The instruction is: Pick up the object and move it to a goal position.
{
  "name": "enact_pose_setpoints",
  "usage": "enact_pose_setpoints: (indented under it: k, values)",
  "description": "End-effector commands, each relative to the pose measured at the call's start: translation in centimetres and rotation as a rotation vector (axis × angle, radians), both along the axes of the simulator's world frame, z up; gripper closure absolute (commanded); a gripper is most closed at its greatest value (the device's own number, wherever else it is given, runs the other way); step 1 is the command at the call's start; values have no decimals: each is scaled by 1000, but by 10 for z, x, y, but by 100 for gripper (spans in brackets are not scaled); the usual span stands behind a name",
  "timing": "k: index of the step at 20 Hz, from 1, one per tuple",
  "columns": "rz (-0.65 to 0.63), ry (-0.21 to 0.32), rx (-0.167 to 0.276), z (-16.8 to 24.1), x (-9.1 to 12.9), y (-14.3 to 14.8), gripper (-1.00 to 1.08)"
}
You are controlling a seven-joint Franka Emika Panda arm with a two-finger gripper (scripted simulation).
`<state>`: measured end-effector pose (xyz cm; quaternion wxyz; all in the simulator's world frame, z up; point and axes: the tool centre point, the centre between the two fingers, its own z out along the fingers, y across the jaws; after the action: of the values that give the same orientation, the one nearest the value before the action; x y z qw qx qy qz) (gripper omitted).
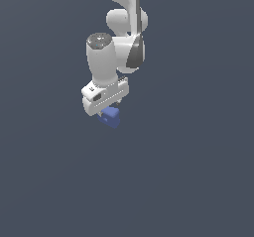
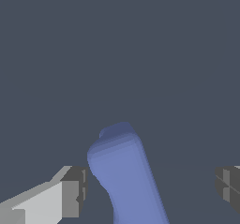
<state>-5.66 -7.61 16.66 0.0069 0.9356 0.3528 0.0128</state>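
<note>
The object is a small matte blue blocky piece. In the exterior view it sits directly under the white hand of my gripper, whose fingers are mostly hidden there. In the wrist view the object stands between the two dark finger pads, with a small gap to one pad and a wider gap to the other. The gripper is open around the object and neither pad touches it. No goal marker shows in either view.
A plain dark grey-blue surface fills both views with no other objects or edges in sight. The white arm rises toward the top of the exterior view.
</note>
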Motion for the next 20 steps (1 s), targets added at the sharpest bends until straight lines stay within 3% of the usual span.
enact_pose_setpoints:
  k: [1, 11, 20]
  values:
    - [57, 5, -1, -4, -7, -4, -92]
    - [248, 22, -2, -16, -30, -17, -92]
    - [325, 29, -1, -20, -39, -22, -92]
